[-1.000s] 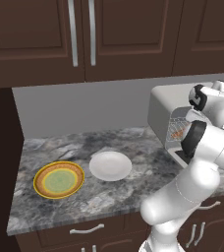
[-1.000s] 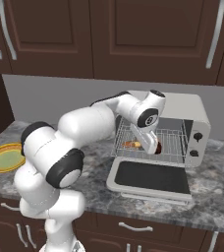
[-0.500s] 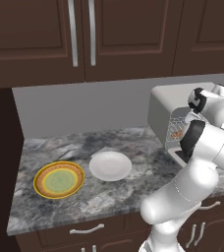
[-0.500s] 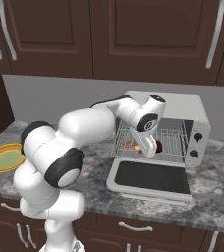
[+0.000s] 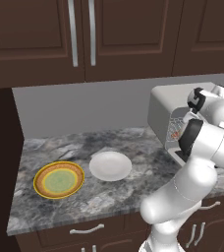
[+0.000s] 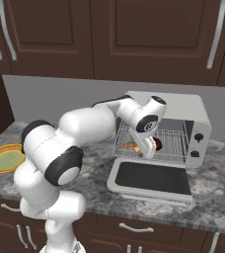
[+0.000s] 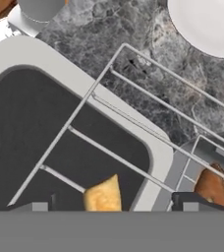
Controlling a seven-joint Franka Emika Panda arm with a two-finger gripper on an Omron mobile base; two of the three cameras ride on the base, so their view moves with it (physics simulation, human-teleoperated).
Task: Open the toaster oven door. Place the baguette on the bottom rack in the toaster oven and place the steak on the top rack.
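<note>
with jaws spread wide, gripper sits inside toaster oven, steak at three o'clock on top rack; best withdrawn straight out.

Light grey toaster oven with two black knobs on the right of its front. Toaster oven door: pale grey frame around a dark, near-black glass pane. Thin silver wire racks inside. Tan-orange baguette. Dark reddish-brown steak, golden yellow at its end in the hand view. Mottled grey and white stone desk with darker veins. Plain white plate. Second plate ringed yellow and orange, with a green centre. Dark brown wooden cabinets with silver handles. Flat grey wall. White arm with black joints.
</note>
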